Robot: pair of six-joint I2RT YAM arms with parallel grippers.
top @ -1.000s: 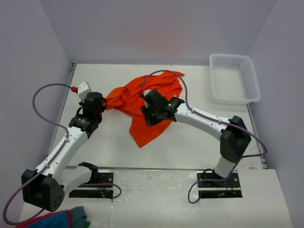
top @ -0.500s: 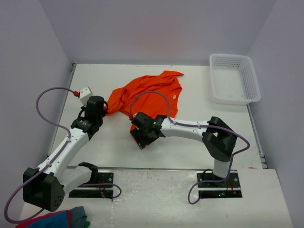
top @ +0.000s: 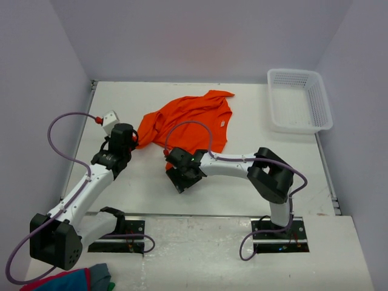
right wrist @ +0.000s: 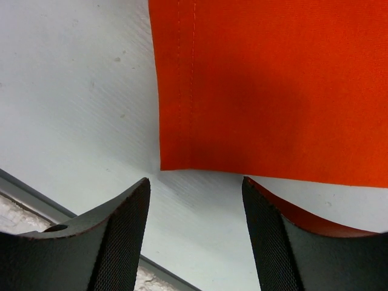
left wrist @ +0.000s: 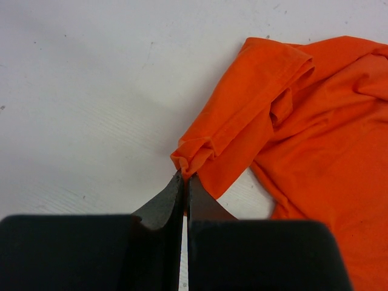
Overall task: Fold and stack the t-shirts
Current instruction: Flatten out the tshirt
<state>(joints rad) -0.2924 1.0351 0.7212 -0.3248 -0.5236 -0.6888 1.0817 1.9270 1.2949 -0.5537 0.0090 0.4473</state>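
Orange t-shirt (top: 194, 118) lay rumpled on the table (top: 254, 103), around its middle. The left gripper (left wrist: 183, 182) was clamped shut on the shirt's left sleeve edge. The right gripper (right wrist: 194, 200) stood with jaws apart at the near hem corner, holding nothing.

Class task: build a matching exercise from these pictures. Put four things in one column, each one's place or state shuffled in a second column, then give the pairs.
1 left gripper
2 right gripper
3 orange t-shirt
4 white basket

A far right corner
B open over the shirt's hem corner
C shut on a bunched edge of cloth
D rumpled on the table

Pairs: 1-C; 2-B; 3-D; 4-A
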